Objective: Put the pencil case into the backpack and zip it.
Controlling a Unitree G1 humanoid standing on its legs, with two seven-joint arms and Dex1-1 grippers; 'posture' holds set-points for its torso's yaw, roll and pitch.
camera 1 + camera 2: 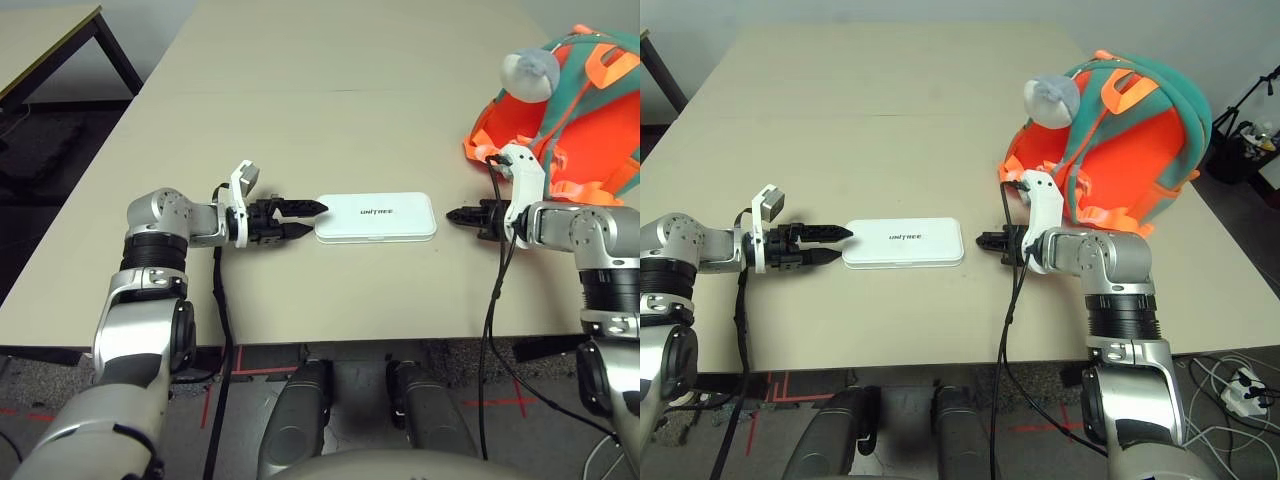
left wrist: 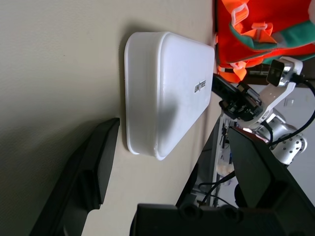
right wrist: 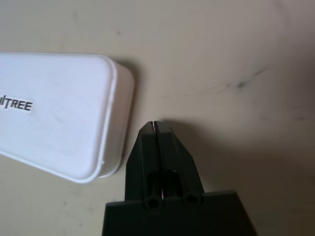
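big beige table (image 1: 300, 90), and we're barely started. nearest us the pencil case (image 1: 376, 216) lies flat between our grippers: left gripper (image 1: 312, 220) spread wide at its end, holding nothing, right gripper (image 1: 452, 214) pinched shut and empty just beside the other end. farther back right sits the backpack (image 1: 1130, 140); packing and zipping are both left.

Beige table (image 1: 300, 90) bears white pencil case (image 1: 376, 217) and backpack (image 1: 1130, 150)
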